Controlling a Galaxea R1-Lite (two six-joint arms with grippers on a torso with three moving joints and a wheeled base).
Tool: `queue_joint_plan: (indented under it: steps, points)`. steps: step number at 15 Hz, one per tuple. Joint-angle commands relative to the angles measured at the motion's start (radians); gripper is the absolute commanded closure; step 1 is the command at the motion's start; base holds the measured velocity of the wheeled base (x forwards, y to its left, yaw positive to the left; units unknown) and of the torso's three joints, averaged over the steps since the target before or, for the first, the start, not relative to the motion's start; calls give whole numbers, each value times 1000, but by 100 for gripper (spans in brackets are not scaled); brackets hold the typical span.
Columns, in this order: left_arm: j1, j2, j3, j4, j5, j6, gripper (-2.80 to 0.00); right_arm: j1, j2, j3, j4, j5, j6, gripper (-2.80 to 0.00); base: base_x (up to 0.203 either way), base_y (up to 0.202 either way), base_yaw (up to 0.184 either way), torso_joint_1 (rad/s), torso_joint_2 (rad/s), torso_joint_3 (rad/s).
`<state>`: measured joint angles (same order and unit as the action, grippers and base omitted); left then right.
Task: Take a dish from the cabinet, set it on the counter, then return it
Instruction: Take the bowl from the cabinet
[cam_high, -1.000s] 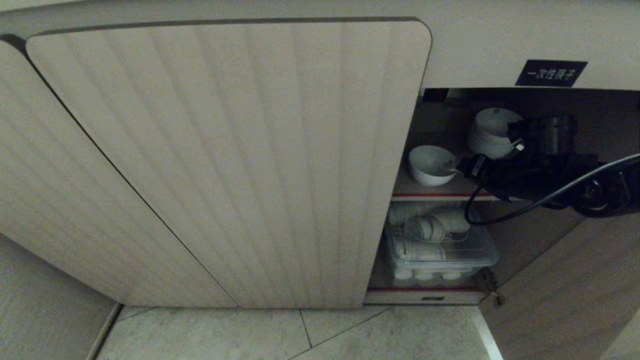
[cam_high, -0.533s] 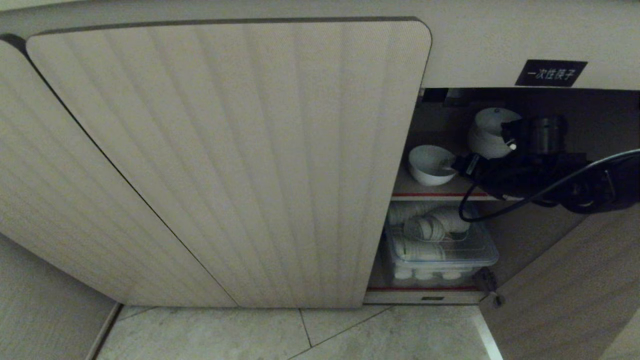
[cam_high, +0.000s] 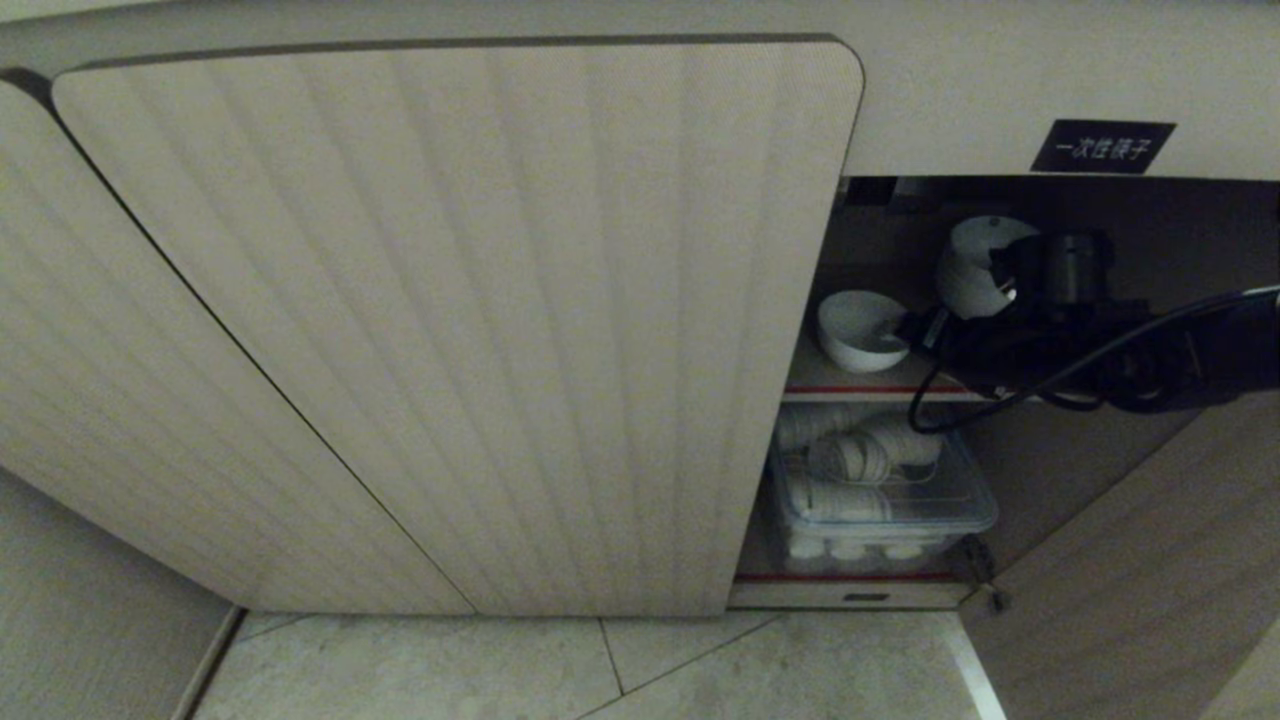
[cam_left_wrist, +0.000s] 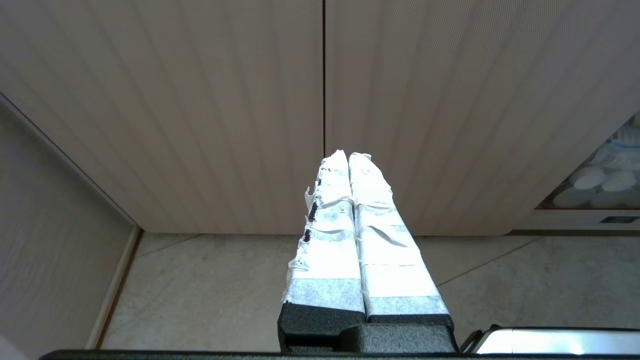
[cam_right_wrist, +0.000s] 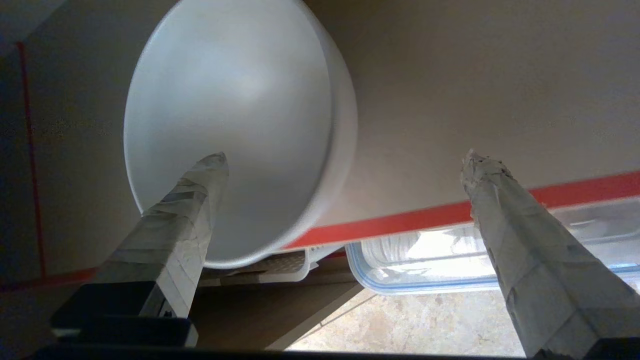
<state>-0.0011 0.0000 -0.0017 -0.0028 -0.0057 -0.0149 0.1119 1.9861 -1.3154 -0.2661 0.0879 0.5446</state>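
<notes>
The cabinet (cam_high: 450, 330) has its ribbed left doors closed and its right side standing open. On the red-edged upper shelf (cam_high: 850, 390) rests a white bowl, the dish (cam_high: 858, 330) (cam_right_wrist: 235, 120). My right gripper (cam_high: 950, 315) (cam_right_wrist: 345, 157) reaches in from the right, open wide. One taped finger (cam_right_wrist: 195, 200) lies over the bowl's hollow, the other finger (cam_right_wrist: 500, 210) stands well clear beside it, and the near rim sits between them, not clamped. My left gripper (cam_left_wrist: 348, 156) is shut and empty, parked facing the closed doors. The counter is out of view.
A stack of white bowls (cam_high: 968, 262) stands behind the right gripper on the upper shelf. A clear plastic bin (cam_high: 885, 500) (cam_right_wrist: 450, 275) full of white dishes fills the lower shelf. The opened door (cam_high: 1130, 560) hangs at the right. Tiled floor (cam_high: 600, 670) lies below.
My right arm has slid a little leftward, deeper into the cabinet, bringing its open fingers closer around the bowl's rim. The bowl and the left arm have not moved.
</notes>
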Motion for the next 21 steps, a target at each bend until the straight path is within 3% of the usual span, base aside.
queue_joint_plan:
  steps: [1,13,21]
  points:
    - [1,0,0,0,1,0,0,0,25,-52,32,1,3,-280,0,0,0,0,0,0]
    - [0,0,0,0,0,0,0,0,88,-182,120,3,-1,-280,0,0,0,0,0,0]
    - [0,0,0,0,1,0,0,2,106,-192,119,3,-2,-280,0,0,0,0,0,0]
